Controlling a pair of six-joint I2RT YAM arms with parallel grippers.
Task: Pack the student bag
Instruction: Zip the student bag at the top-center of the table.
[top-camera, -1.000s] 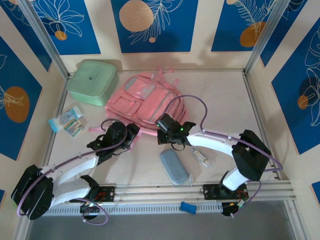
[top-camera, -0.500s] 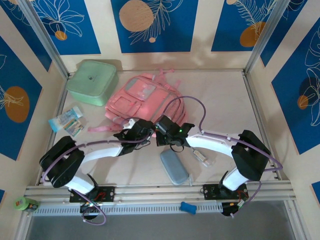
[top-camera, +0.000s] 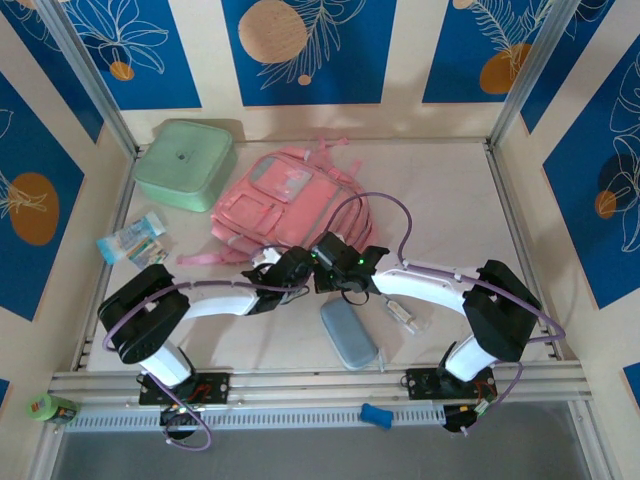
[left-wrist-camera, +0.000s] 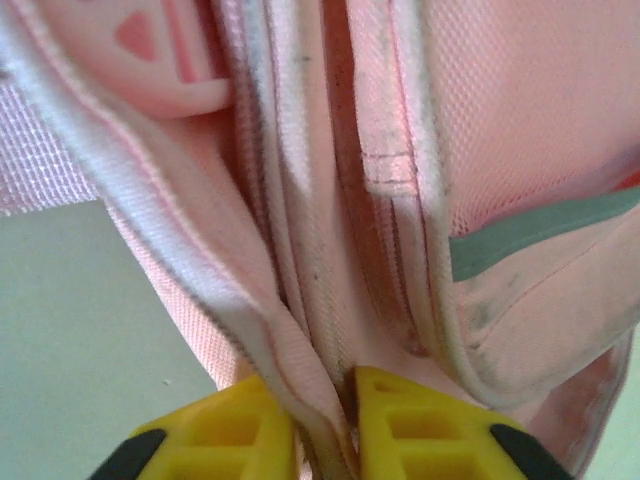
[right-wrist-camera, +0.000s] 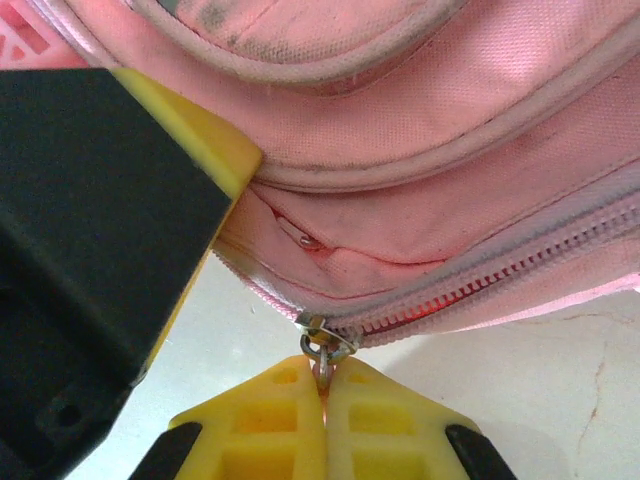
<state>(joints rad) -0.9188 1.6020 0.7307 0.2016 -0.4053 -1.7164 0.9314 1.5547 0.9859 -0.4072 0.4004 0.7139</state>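
Note:
The student bag (top-camera: 290, 205), a soft pink backpack, lies flat in the middle of the table. Both grippers meet at its near edge. My left gripper (top-camera: 290, 266) pinches a fold of the bag's pink fabric (left-wrist-camera: 300, 370) between its yellow fingertips (left-wrist-camera: 225, 430), jaws nearly together. My right gripper (top-camera: 326, 258) is shut on the metal zipper pull (right-wrist-camera: 323, 352) at the end of the bag's zip (right-wrist-camera: 500, 275); the teeth there are still meshed. In the right wrist view the left gripper's black-and-yellow body (right-wrist-camera: 90, 220) sits close on the left.
A mint-green lidded box (top-camera: 185, 163) stands at the back left, with small packets (top-camera: 135, 240) near the left rail. A grey-blue oval case (top-camera: 347, 334) and a small clear item (top-camera: 402, 312) lie just in front of the grippers. A blue piece (top-camera: 377, 415) rests on the front rail.
My left arm swung right from the loose strap to the bag's near edge and closed on the fabric beside the right gripper. The right gripper has held the zipper pull unmoved.

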